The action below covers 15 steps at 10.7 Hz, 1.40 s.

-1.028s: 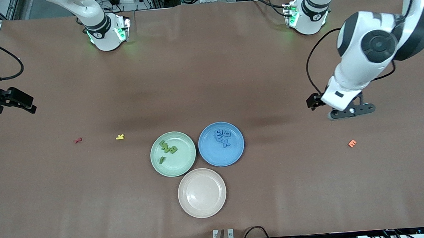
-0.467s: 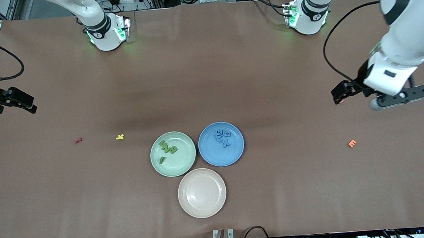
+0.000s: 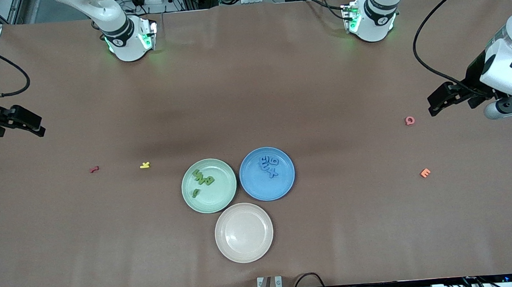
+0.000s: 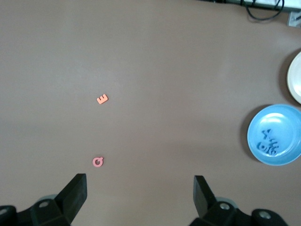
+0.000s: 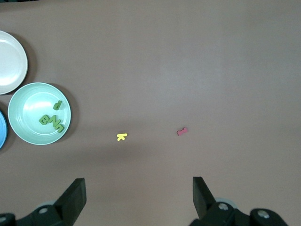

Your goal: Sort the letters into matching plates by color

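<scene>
The pale green plate (image 3: pixel 228 195) holds several green letters (image 3: pixel 203 178). The blue plate (image 3: pixel 286 184) beside it holds blue letters (image 3: pixel 269 166). Nearer the camera, the beige-pink plate (image 3: pixel 244 232) is bare. Loose on the table lie a red piece (image 3: pixel 94 169), a yellow K (image 3: pixel 145 165), a pink Q (image 3: pixel 410 120) and an orange E (image 3: pixel 425 173). My left gripper (image 3: pixel 436 106) hangs open and holds nothing, over bare table by the Q (image 4: pixel 97 162). My right gripper (image 3: pixel 38 127) waits open over the right arm's end.
Both arm bases (image 3: pixel 129 35) (image 3: pixel 371 16) stand along the table's edge farthest from the camera. A black cable (image 3: pixel 429 46) loops from the left arm. Cables (image 3: pixel 310 281) lie at the edge nearest the camera. Brown table surface (image 3: pixel 252 94) lies between the bases and the plates.
The left arm has swung away from the plates toward its own end of the table, uncovering the pink Q. The right arm has not moved.
</scene>
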{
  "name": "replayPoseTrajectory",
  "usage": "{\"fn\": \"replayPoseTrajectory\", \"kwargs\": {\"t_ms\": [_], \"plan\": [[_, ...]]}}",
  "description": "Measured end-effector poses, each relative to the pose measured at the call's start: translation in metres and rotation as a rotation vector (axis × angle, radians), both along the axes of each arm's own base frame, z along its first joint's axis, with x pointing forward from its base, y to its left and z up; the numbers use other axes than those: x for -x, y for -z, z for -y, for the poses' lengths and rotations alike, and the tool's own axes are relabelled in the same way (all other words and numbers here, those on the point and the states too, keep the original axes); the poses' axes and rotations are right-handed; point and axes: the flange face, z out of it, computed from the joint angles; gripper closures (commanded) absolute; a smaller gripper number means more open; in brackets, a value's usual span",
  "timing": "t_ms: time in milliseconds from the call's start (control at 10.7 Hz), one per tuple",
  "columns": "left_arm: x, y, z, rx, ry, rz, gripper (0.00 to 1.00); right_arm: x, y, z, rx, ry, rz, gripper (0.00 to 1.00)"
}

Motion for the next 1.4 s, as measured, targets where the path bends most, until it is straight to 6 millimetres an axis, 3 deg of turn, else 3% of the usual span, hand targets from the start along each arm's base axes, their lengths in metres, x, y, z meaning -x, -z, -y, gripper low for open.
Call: {"fn": "replayPoseTrajectory", "kwargs": {"t_ms": [280, 561, 747, 934, 1401], "plan": [[0.006, 0.004, -0.001, -0.017, 0.123, -0.061, 0.0, 0.0, 0.0, 0.0, 0.0, 0.0, 0.0, 0.0], [0.014, -0.012, -0.021, -0.029, 0.18, -0.06, 0.0, 0.0, 0.0, -0.001, 0.0, -0.001, -0.001, 0.0], [0.027, -0.019, -0.019, -0.038, 0.191, -0.082, 0.0, 0.0, 0.001, -0.001, 0.0, -0.001, -0.001, 0.0], [0.034, -0.008, -0.019, -0.05, 0.191, -0.119, 0.0, 0.0, 0.001, -0.001, 0.0, -0.002, -0.002, 0.0], [0.033, -0.009, -0.029, -0.086, 0.159, -0.113, 0.0, 0.0, 0.001, -0.001, 0.0, -0.002, -0.002, 0.0]]}}
